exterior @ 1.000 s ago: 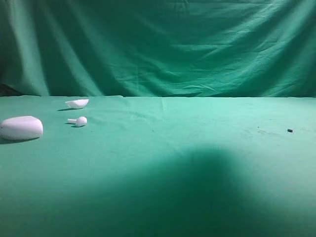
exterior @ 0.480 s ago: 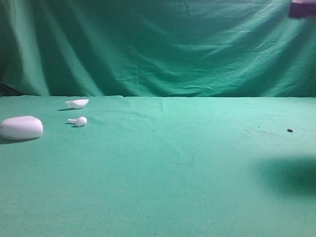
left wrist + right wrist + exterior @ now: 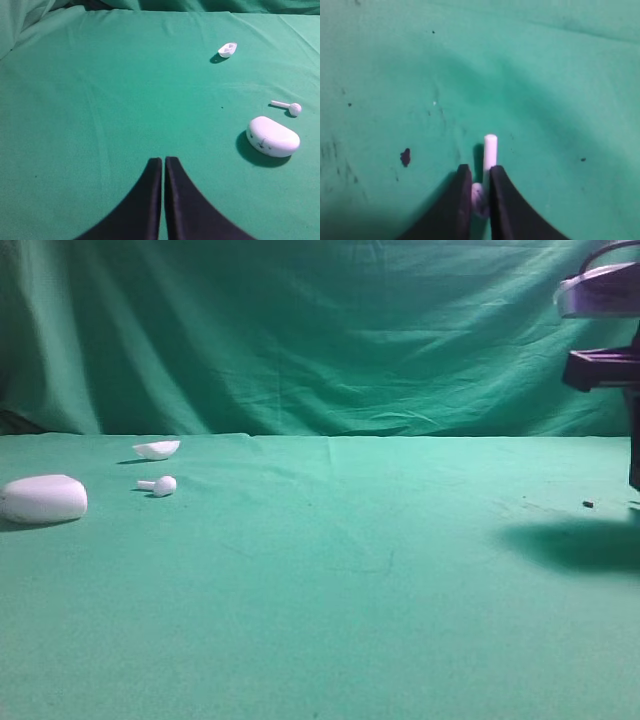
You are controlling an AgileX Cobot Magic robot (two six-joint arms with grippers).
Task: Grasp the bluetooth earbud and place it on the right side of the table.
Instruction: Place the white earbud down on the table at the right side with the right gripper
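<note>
At lower centre of my right wrist view, the bluetooth earbud [image 3: 489, 156] sits pinched in the right gripper [image 3: 480, 187], its thin white stem poking past the dark fingertips.

Over the table [image 3: 330, 590], I see that arm hanging at the upper right edge of the high view, throwing a shadow on creased green cloth. My left gripper [image 3: 163, 165] rests with jaws together. Three more white pieces lie far left: a pebble-like case [image 3: 43, 499], a ball-headed earbud [image 3: 159, 485], a small shell piece [image 3: 157, 449].

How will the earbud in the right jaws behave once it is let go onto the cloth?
The bluetooth earbud looks glossy and very small, so it is probably light and may slip. The right gripper pinches only its rounded bud, stem poking out, so it could pivot. On the table it may roll a little.
</note>
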